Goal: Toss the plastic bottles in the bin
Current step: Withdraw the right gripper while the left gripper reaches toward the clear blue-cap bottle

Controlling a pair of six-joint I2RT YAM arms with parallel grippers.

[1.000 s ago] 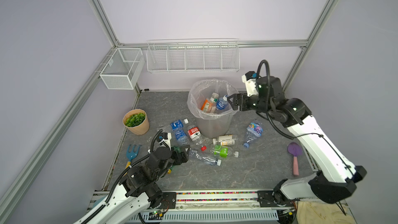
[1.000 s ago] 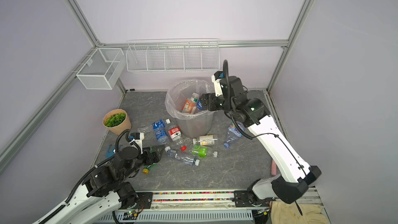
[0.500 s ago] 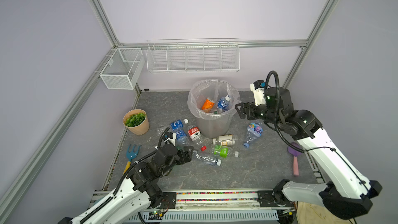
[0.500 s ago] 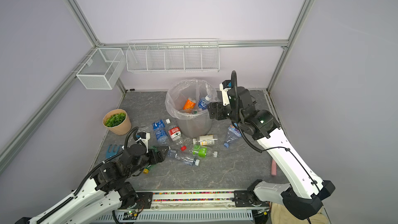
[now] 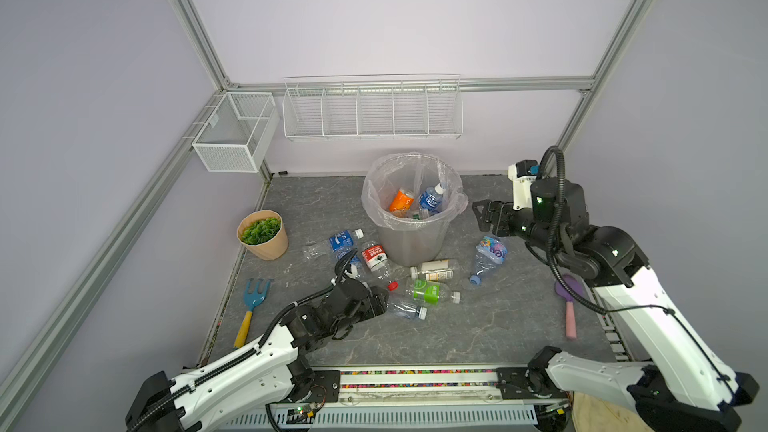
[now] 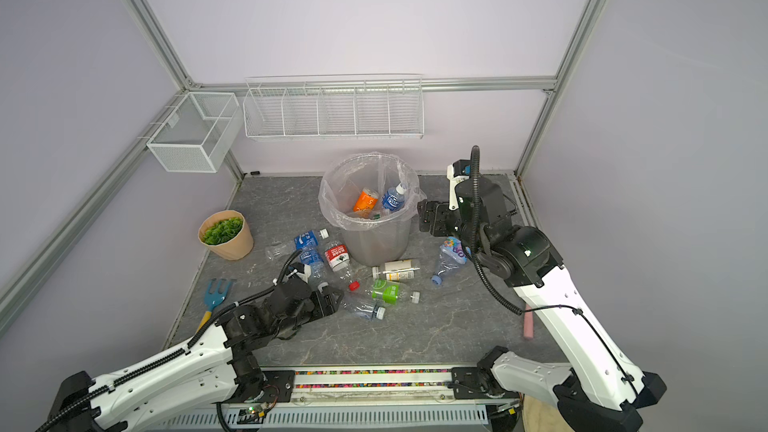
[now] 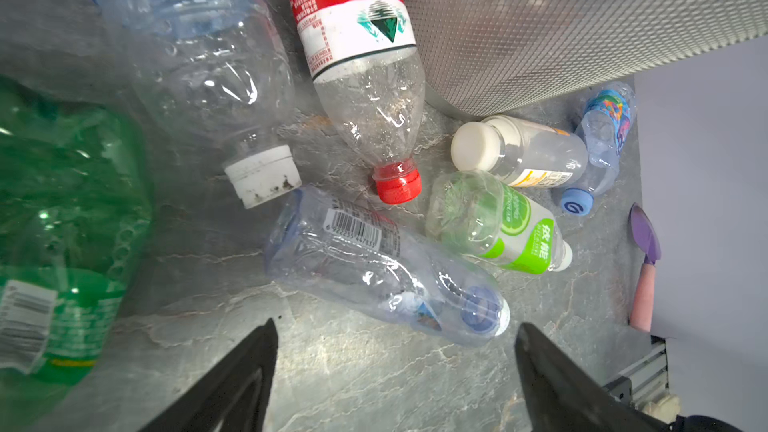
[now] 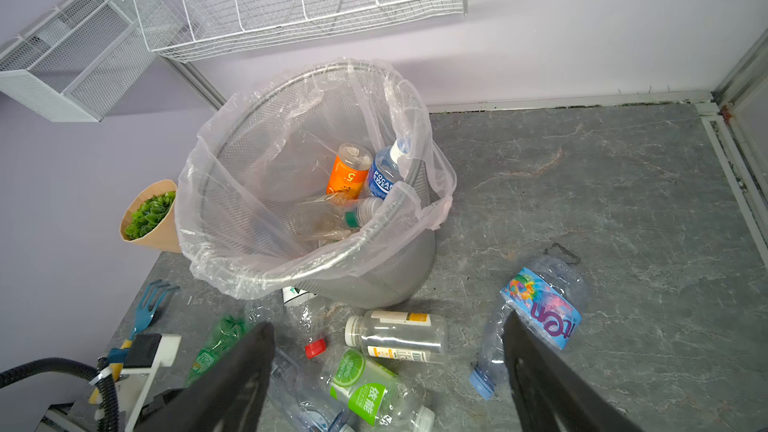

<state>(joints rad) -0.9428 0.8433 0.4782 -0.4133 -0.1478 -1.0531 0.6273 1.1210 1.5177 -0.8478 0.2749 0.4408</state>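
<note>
The bin (image 5: 415, 243) stands mid-floor and holds an orange bottle (image 5: 401, 200), a blue-labelled bottle (image 5: 431, 199) and others. Several plastic bottles lie in front of it: red-labelled (image 5: 375, 259), white-capped (image 5: 432, 271), green-labelled (image 5: 432, 292), a crushed clear one (image 5: 405, 309) and a colourful one (image 5: 488, 253). My left gripper (image 5: 384, 301) is open and low, just short of the clear bottle (image 7: 374, 268), with nothing between its fingers. A green bottle (image 7: 62, 201) lies beside it. My right gripper (image 5: 480, 216) hangs open and empty to the right of the bin (image 8: 374, 284).
A tan pot of leaves (image 5: 262, 234) and a blue rake (image 5: 253, 297) sit at the left. A purple and pink trowel (image 5: 569, 305) lies at the right under my right arm. White wire baskets (image 5: 372, 110) hang on the back wall.
My right gripper has drawn back from the bin's rim to the right, and the blue-labelled bottle still lies in the bin. My left gripper has moved rightward to the clear bottle.
</note>
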